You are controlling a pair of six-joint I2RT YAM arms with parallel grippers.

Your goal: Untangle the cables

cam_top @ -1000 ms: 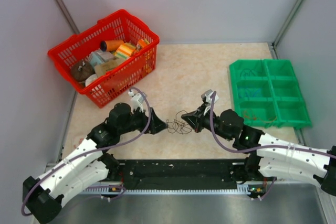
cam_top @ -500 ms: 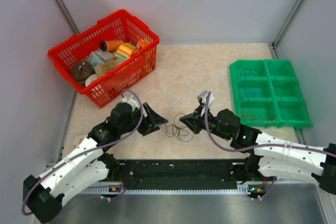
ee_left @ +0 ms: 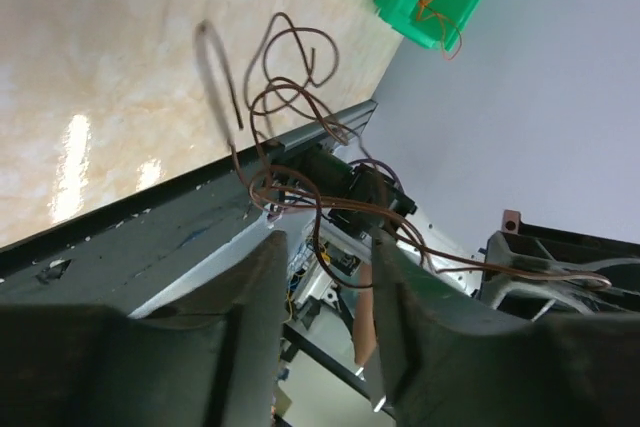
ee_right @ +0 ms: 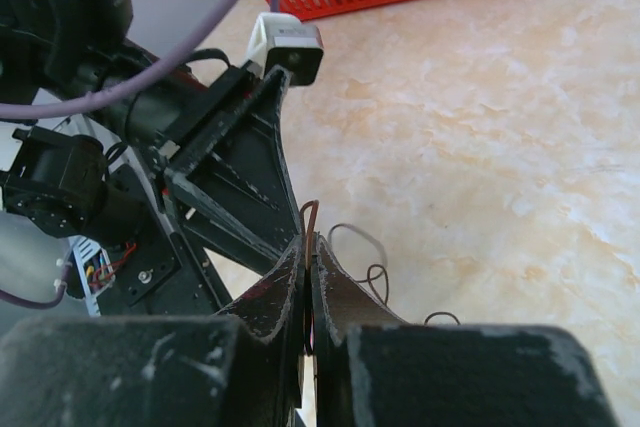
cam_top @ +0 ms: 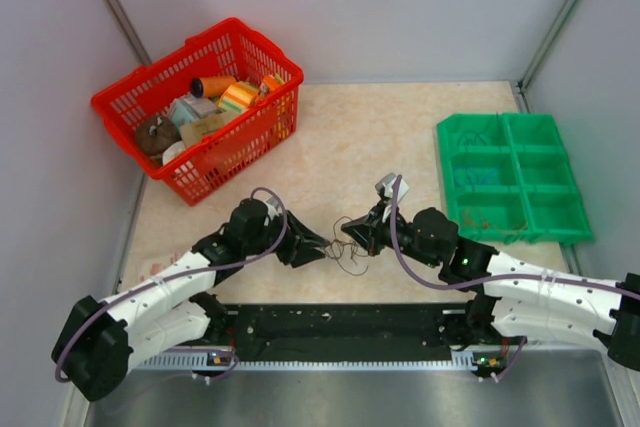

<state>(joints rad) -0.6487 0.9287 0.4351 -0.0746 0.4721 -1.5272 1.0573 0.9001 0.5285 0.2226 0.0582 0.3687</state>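
Observation:
The cables (cam_top: 347, 253) are a small tangle of thin dark wires hanging in the air between my two grippers. My right gripper (cam_top: 350, 231) is shut on one brownish strand, which sticks up from its closed tips in the right wrist view (ee_right: 311, 215). More loops hang in the air just beyond them. My left gripper (cam_top: 317, 244) is closing at the left edge of the tangle. In the left wrist view the wire loops (ee_left: 285, 107) hang in front of its spread fingers (ee_left: 250, 317), and one strand crosses the gap untouched.
A red basket (cam_top: 228, 152) full of small items stands at the back left. A green compartment tray (cam_top: 505, 162) holding a few wires sits at the right. The black base rail (cam_top: 340, 325) runs along the near edge.
My left gripper moved down open toward the left edge of the tangle and is now closing. My right gripper shifted slightly left with its strand, then held still.

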